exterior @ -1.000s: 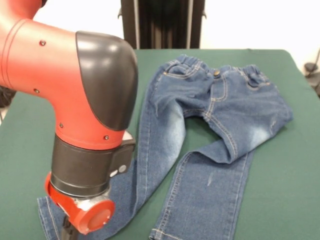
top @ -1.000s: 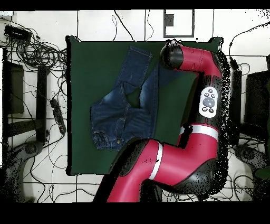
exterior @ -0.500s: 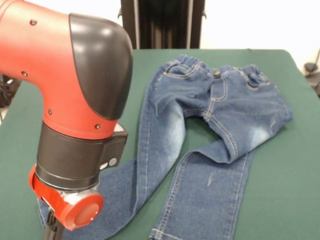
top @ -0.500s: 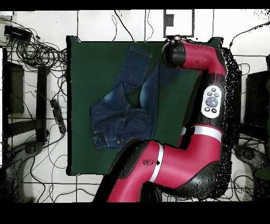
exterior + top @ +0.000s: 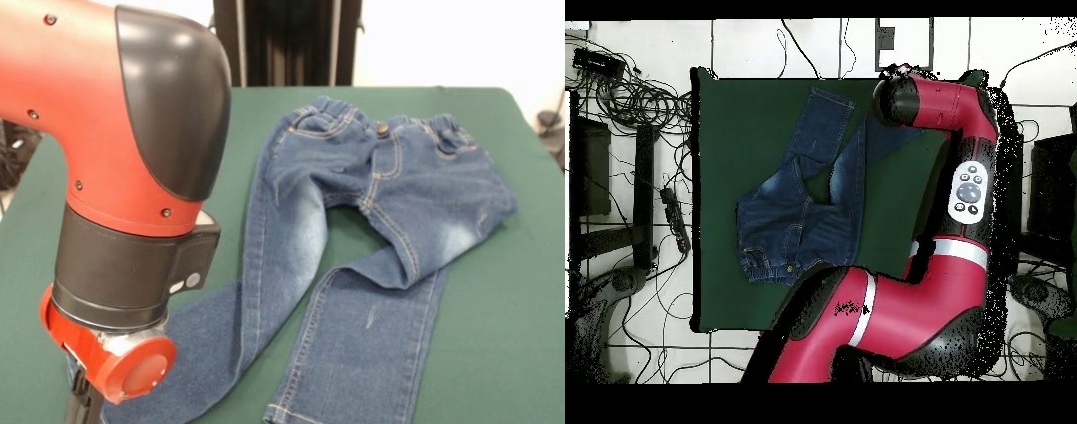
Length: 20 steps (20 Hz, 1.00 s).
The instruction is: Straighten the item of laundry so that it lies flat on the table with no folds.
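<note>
Dark green bench [image 5: 521, 291] filling most of the front view, pale wall and a black stand behind it at upper centre. At far left, big in the frame, red and black arm [image 5: 124, 159] dropping from the upper left corner to a red wrist cap near the lower left. Just below that cap, at the bottom edge, only a dark sliver of the end effector [image 5: 79, 408]; spread or pressed together cannot be told from either view. Right of the arm, blue jeans [image 5: 388, 203] lying on the bench: waistband toward the upper centre-right, one leg running down to the lower left and passing behind the wrist, the other bent at the knee and ending with its hem at the bottom centre. Green cloth showing through the gap between the legs, creases around the crotch and knee, so not flat. In the overhead view, cables on a white tiled floor at left, then the bench [image 5: 735, 130], the jeans [image 5: 800, 215] at frame centre with legs pointing to the upper edge, and the arm [image 5: 965, 180] arching along the right side to the bench's upper right.
</note>
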Tool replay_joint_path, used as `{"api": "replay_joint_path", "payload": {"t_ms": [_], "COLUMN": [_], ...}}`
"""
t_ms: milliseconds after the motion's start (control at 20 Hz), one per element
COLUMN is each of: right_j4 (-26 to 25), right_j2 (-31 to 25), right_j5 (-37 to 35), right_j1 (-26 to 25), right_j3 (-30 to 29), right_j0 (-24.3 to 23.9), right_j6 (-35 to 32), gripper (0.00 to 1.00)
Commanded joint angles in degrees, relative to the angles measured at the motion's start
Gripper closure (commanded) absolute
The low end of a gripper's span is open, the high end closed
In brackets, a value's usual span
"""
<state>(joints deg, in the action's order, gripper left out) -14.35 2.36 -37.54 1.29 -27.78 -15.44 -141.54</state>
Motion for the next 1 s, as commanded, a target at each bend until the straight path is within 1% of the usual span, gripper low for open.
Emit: {"api": "replay_joint_path", "payload": {"t_ms": [50,100,150,250,350,600,750,1000], "right_j4": [0.40,0.35,0.40,0.37,1.31,2.09,0.85,2.69], "right_j2": [-1.58,-1.31,-1.12,-0.97,-1.98,-2.07,-0.50,-1.75], "right_j5": [-2.57,-2.95,-3.25,-4.45,-6.25,-8.01,-7.70,-9.98], "right_j1": [-1.16,-1.17,-1.20,-1.44,-1.59,-1.90,-2.41,-3.22], "right_j3": [-7.21,-7.48,-7.78,-7.41,-7.62,-8.26,-7.66,-8.97], "right_j0": [2.18,2.39,2.56,2.71,2.36,2.56,3.46,2.87], "right_j6": [-1.71,-2.10,-2.59,-2.33,-1.33,-2.57,-3.45,-2.75], "gripper": [1.00,1.00,0.00,0.00,0.00,0.00,0.00,0.00]}}
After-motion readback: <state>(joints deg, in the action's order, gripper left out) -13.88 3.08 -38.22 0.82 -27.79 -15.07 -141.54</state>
